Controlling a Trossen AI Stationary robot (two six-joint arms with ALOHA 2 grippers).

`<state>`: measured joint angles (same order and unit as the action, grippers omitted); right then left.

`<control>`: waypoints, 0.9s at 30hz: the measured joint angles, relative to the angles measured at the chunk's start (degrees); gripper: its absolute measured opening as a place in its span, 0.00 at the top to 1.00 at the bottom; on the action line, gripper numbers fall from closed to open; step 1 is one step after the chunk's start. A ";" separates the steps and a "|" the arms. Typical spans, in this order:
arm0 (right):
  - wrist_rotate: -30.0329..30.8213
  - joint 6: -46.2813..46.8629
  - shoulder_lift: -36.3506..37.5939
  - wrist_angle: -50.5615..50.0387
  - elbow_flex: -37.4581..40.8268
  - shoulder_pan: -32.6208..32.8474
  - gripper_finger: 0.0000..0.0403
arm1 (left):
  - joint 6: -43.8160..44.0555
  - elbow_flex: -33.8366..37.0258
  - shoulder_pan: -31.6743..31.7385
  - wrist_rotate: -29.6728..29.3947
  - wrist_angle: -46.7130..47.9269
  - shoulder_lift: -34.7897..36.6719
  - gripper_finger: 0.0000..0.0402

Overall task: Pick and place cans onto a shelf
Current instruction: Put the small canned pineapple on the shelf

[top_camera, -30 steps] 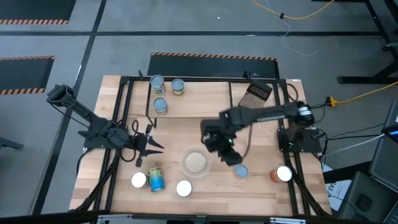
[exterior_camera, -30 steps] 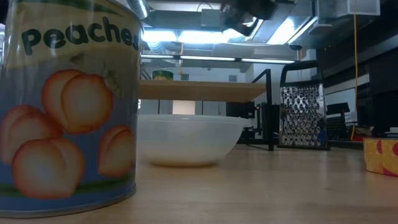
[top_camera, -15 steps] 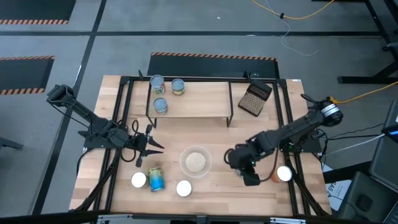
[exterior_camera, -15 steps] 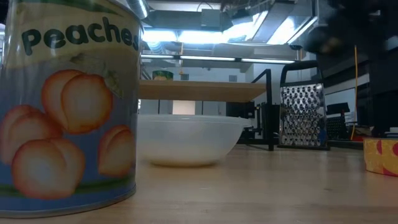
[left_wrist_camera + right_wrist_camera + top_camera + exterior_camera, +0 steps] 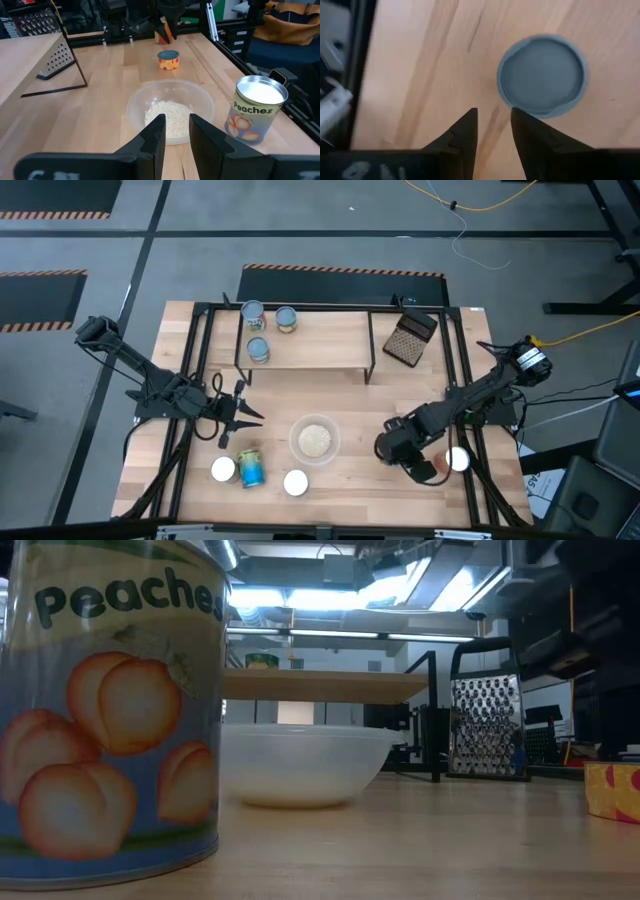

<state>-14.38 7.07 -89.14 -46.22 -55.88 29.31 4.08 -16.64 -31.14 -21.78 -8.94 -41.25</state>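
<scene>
Meanwhile the right gripper (image 5: 493, 131) had swung from table centre toward five o'clock, jaws narrowly parted and empty, above a round grey-topped can (image 5: 542, 76) on smooth wood.

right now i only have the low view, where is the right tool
Observer: The right tool is low over the table's front right part, open and empty, just short of a blue-topped can.
Operator: how many cans on the shelf, i see only one
Observer: Three cans stand on the shelf, all at its left end.
Operator: and the left tool
Observer: The left tool is open and empty, left of the bowl and pointing at it.
</scene>
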 joint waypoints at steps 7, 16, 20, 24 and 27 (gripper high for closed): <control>4.36 -5.30 0.00 3.67 2.68 0.02 0.70 | -0.02 0.00 -0.02 0.00 -0.01 0.00 0.80; 4.36 -7.76 -0.02 6.19 3.81 0.03 0.70 | -0.02 0.00 -0.01 -0.01 -0.09 0.00 0.80; 4.27 -8.78 -0.43 6.14 3.81 0.21 0.70 | -0.04 0.00 -0.02 -0.01 -0.09 0.00 0.80; 4.27 -10.79 -1.86 5.91 3.81 0.60 0.70 | -0.13 0.00 -0.01 -0.02 -0.10 0.00 0.80; 4.30 -12.36 -3.26 5.91 3.81 0.91 0.70 | -0.13 0.00 -0.01 -0.02 -0.14 0.00 0.80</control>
<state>-10.08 -5.29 -92.41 -40.31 -52.07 30.22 3.95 -16.64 -31.15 -21.80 -9.08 -41.25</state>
